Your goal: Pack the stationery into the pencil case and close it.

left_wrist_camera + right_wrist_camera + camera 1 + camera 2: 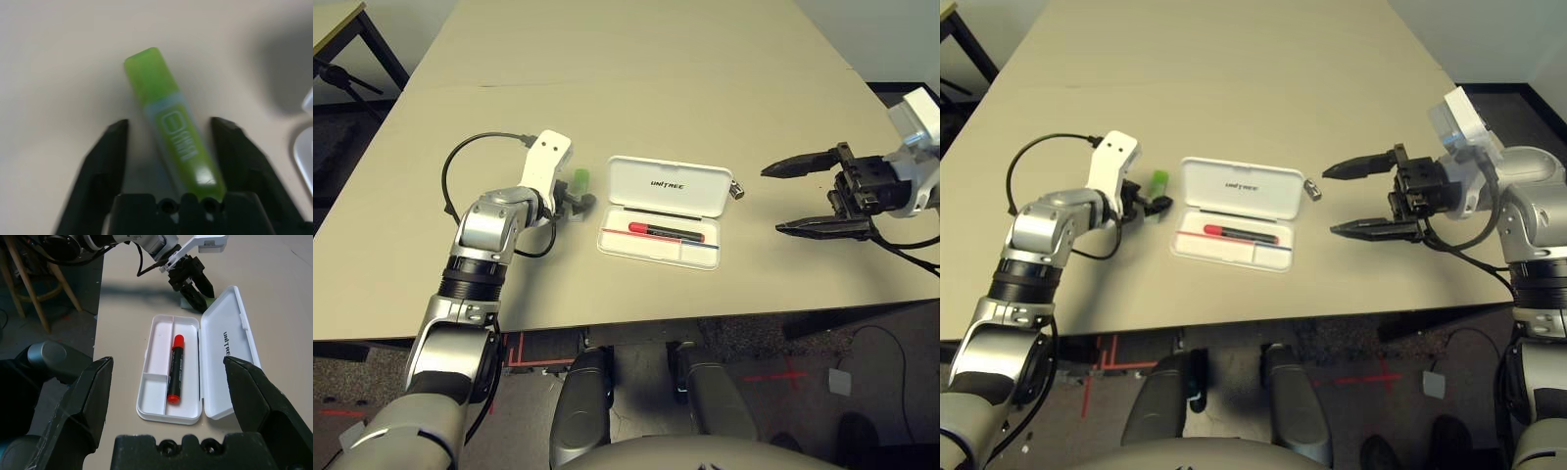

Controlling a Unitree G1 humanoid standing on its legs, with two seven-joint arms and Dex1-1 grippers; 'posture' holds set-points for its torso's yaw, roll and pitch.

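Observation:
The white pencil case (pixel 671 186) lies open at the middle of the table, its lid tilted back. In its tray lies a black marker (pixel 666 231) with a red cap and a red end. A tiny silver-and-black piece (pixel 737 189) lies on the table by the lid's right corner. Left of the case lies a flat light-green bar (pixel 161 98). My left gripper (pixel 169 125) is down over it, open, one finger on each side with a gap at both. My right gripper (pixel 772 200) hovers open to the right of the case.
A black cable (pixel 450 176) loops over the table beside my left forearm. The table's front edge (pixel 636 323) runs just in front of the case. A wooden stool (pixel 34 279) stands beyond the table's left side.

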